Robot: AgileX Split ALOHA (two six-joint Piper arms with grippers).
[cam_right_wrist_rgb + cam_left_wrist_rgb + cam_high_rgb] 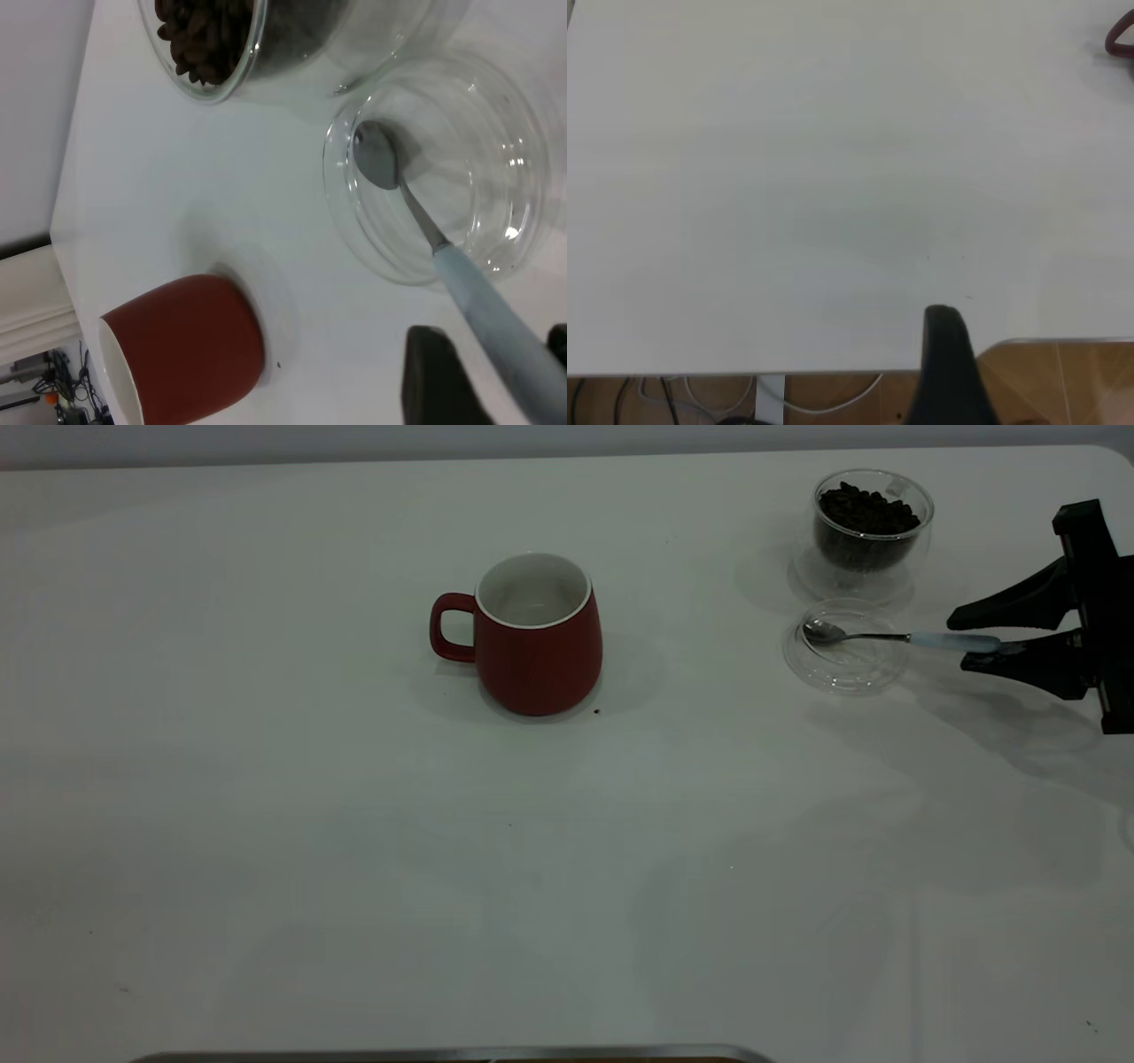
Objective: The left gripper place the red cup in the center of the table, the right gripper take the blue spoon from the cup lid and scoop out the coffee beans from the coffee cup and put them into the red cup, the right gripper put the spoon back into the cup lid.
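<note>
The red cup stands upright near the middle of the white table, its handle toward the left; it also shows in the right wrist view. At the far right stands the clear coffee cup with coffee beans heaped inside. Just in front of it the blue spoon lies with its bowl in the cup lid. My right gripper is open, its fingers on either side of the end of the pale handle. My left gripper hangs at the table's near left edge, far from the cup.
A dark speck lies by the red cup's base. A metal strip runs along the front edge. The left wrist view shows the table edge with wooden floor and cables below it.
</note>
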